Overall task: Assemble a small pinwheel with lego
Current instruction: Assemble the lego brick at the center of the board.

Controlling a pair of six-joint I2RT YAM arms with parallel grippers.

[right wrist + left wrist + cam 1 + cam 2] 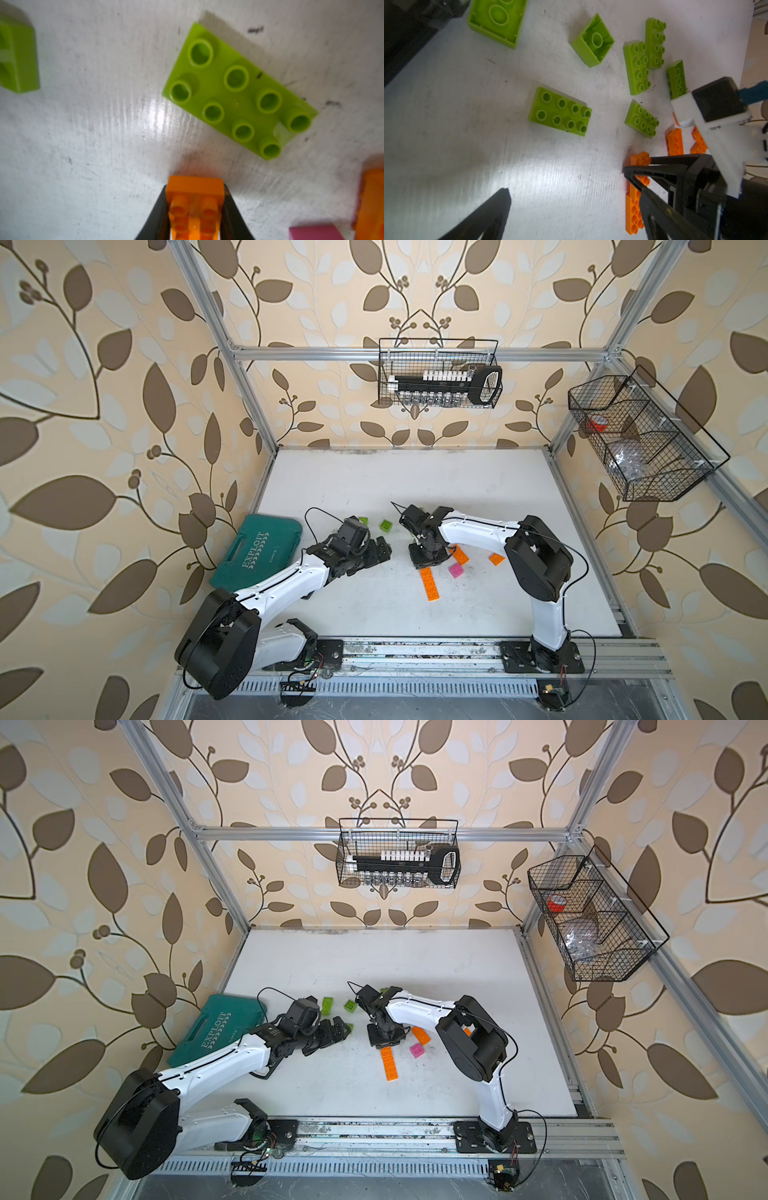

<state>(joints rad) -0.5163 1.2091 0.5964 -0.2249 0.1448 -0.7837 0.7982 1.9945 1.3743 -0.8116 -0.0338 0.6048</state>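
Near the middle of the frame in a top view, the right gripper (428, 559) points down at the counter (395, 485). Its wrist view shows the reason: the jaws are closed partway onto an orange brick (195, 187), pinching it across its narrow sides so that the studs stay uncovered for joining. The brick is held low, right at the upper end of a longer orange strip (429, 585) that looks like bricks already joined end to end. Whether the held brick is pressed onto that strip or only sits beside it I cannot tell. Just left of it, the left gripper (380, 551) is spread as wide as it goes and holds nothing. It hangs over the loose green pieces, with a lime-green brick (560, 112) lying studs-up ahead of it, probably so it can take a green blade or brace the orange work. The green square brick (386, 525) lies upside down a little above both grippers in the frame. The pink square brick (456, 570) lies just right of the strip, within easy reach, perhaps kept for the hub. The teal case (257, 549) sits at the counter's left edge, apart from the work. No pinwheel shape shows yet, so the build seems to be at an early stage.
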